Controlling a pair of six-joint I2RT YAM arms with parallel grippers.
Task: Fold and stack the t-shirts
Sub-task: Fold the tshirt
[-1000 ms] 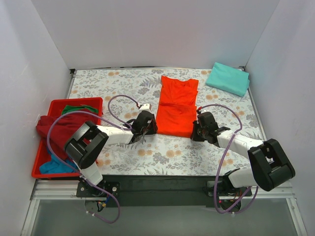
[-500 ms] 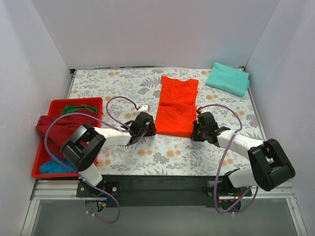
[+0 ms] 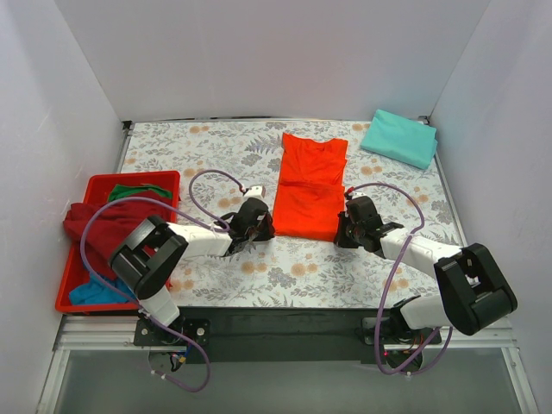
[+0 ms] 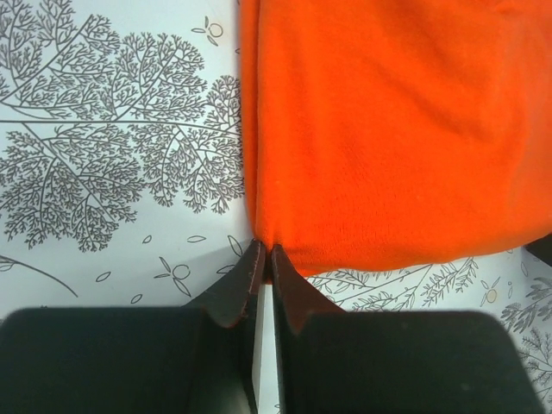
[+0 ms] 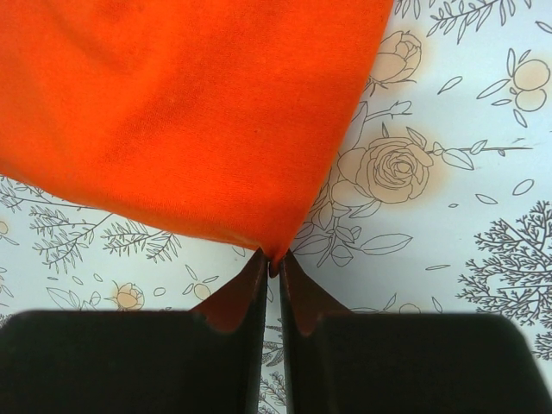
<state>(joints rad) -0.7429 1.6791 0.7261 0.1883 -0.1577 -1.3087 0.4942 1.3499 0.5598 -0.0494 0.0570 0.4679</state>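
Note:
An orange-red t-shirt (image 3: 310,185) lies folded narrow on the flowered table, collar to the back. My left gripper (image 3: 266,226) is closing on its near left corner; the left wrist view shows the jaws (image 4: 266,259) pinching the cloth (image 4: 388,129). My right gripper (image 3: 342,230) is shut on the near right corner, as the right wrist view (image 5: 272,263) shows, cloth (image 5: 190,112) above it. A mint-teal t-shirt (image 3: 399,138) lies folded at the back right. Maroon (image 3: 108,224), green (image 3: 138,191) and blue (image 3: 95,291) shirts lie in the tray.
A red plastic tray (image 3: 73,289) stands at the left table edge, the maroon shirt hanging over its rim. White walls close in the table on three sides. Purple cables arc above both arms.
The left gripper has shifted slightly toward the front and is closing on the shirt's near left corner. The right gripper and the shirt stay where they were.

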